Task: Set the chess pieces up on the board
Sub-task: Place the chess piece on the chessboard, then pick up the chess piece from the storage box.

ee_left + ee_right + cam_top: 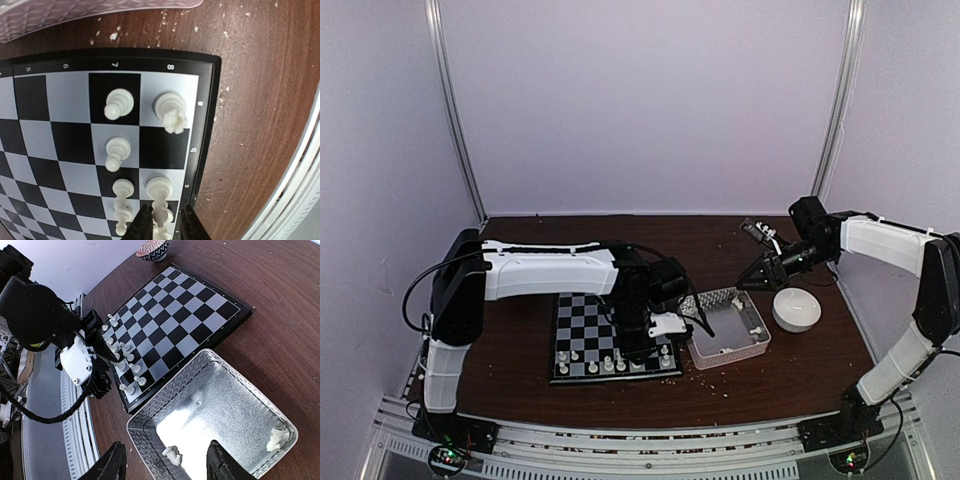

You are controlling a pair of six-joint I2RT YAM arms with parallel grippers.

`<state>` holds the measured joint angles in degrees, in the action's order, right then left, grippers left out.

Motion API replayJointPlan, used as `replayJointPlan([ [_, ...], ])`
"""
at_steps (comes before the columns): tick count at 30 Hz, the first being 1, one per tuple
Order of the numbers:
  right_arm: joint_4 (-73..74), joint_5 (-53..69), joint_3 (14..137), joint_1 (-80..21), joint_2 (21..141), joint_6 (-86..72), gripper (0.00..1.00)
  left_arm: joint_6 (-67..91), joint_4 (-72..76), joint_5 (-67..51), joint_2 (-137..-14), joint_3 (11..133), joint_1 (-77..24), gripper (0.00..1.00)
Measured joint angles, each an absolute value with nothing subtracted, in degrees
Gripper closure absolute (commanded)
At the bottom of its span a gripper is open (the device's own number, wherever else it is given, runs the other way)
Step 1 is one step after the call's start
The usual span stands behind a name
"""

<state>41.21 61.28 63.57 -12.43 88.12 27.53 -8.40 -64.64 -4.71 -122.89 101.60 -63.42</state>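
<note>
Your left arm (550, 268) stretches low across the chessboard (575, 315); the left end effector (165, 220) straddles a white chess piece (159, 189), grip undeterminable. Your right end effector (166, 460) hangs released above the tray (170, 395).

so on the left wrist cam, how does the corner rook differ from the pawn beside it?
The rook has a notched crown; the pawn has a plain round head. The rook stands on the board's pale corner square, the pawn on the black square beside it. The rook looks stouter than the pawn. Both are white and upright.
</note>
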Motion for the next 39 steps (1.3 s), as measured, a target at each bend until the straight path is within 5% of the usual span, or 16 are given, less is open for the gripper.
replayJointPlan([
  [10,52.86,51.79,70.59,-13.39,87.85,37.28,0.58,-8.32,-62.89,-4.84,-106.96,101.75,-62.28,0.71],
  [20,53.47,23.0,70.76,-28.62,87.42,35.79,0.68,1.23,-33.21,-6.31,-92.95,86.15,-54.28,0.67],
  [39,47.51,-2.48,76.84,-32.75,106.85,24.14,0.57,8.71,-17.1,-9.47,-93.45,80.36,-54.43,0.66],
])
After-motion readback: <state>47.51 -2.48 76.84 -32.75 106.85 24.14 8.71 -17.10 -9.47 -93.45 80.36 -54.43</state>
